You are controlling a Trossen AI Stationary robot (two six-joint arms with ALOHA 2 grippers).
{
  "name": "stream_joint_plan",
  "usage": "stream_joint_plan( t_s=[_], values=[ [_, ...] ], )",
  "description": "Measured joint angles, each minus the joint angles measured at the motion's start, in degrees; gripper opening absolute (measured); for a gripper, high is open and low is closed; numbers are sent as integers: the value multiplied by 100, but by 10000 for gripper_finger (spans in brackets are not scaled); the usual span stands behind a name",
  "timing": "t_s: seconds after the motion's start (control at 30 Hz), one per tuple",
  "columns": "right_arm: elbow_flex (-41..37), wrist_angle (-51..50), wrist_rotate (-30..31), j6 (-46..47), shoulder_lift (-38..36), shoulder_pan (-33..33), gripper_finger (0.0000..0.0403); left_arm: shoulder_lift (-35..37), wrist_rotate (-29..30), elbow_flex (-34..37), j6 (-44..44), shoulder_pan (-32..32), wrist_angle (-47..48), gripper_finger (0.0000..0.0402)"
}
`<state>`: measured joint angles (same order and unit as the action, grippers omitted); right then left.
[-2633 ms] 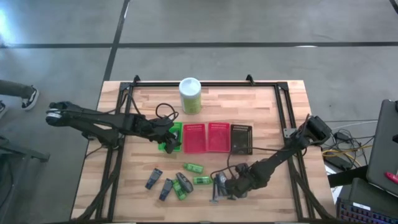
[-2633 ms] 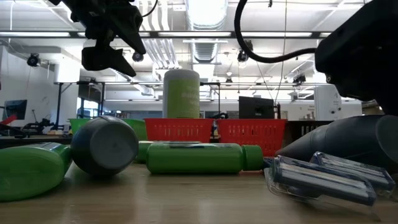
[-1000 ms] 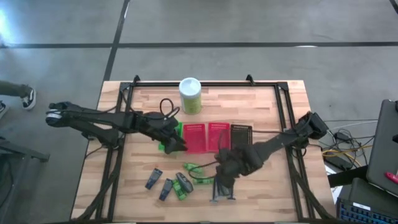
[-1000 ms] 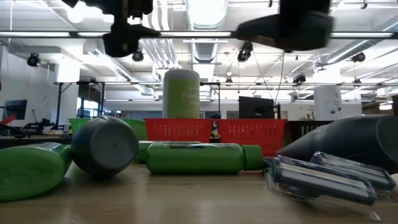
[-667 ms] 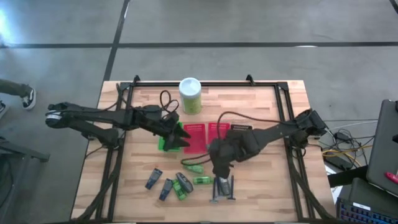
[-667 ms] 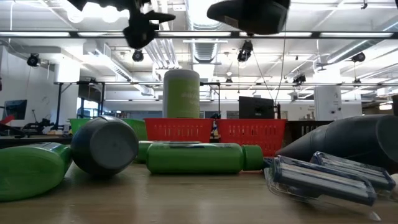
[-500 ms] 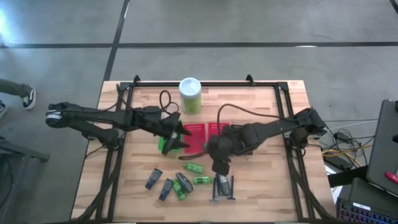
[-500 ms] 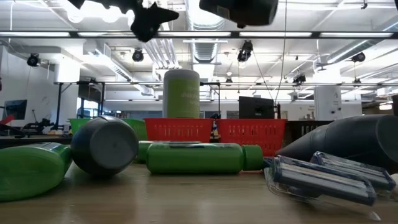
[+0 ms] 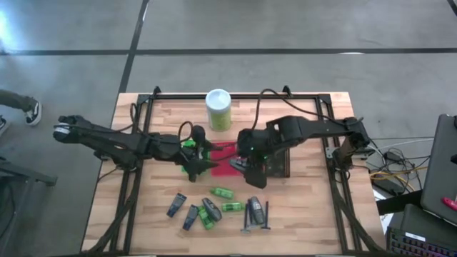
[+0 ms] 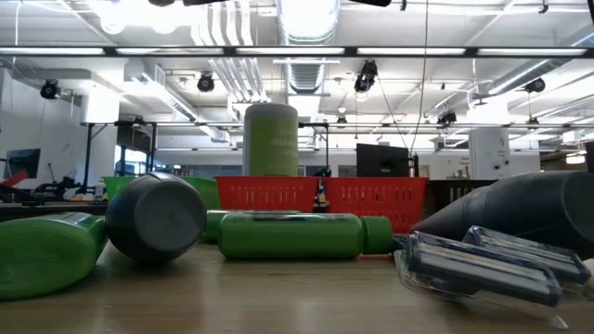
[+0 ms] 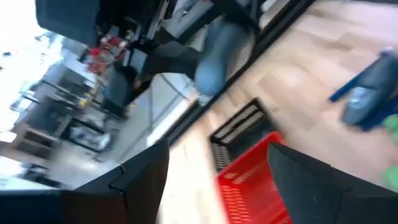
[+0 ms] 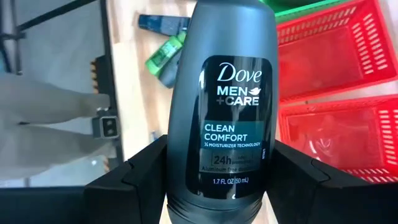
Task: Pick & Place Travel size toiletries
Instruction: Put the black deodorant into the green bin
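The right gripper is holding a dark Dove roll-on deodorant between its jaws above the red baskets, so it should hold still and let the left gripper take the bottle before releasing, while the left gripper is hovering open beside the green basket.

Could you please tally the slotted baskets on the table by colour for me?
Green basket: 1
Red baskets: 2
Black basket: 1
Total: 4
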<state>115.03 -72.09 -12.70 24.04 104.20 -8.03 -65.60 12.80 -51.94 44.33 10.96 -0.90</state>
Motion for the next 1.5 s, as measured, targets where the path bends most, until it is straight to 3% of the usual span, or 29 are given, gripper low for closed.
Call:
stream_joint_plan(
  t_s=[0.17, 0.4, 1.07, 1.2, 1.5],
  values=[
    [-4, -14, -131, -163, 2, 29, 209, -2, -381, 0, 242, 0, -600, 278],
    [-66, 153, -238, -198, 2, 63, 210, -273, -808, -52, 434, 27, -709, 278],
    [-45, 149, -431, -221, 2, 54, 210, -1365, -1081, -958, 809, 48, -608, 276],
    [-54, 133, -437, -221, 2, 49, 210, -1431, -1000, -1032, 861, 46, -599, 250],
    [-73, 114, -574, -266, 4, 43, 210, -1543, -992, -1140, 884, 46, -598, 144]
  ],
)
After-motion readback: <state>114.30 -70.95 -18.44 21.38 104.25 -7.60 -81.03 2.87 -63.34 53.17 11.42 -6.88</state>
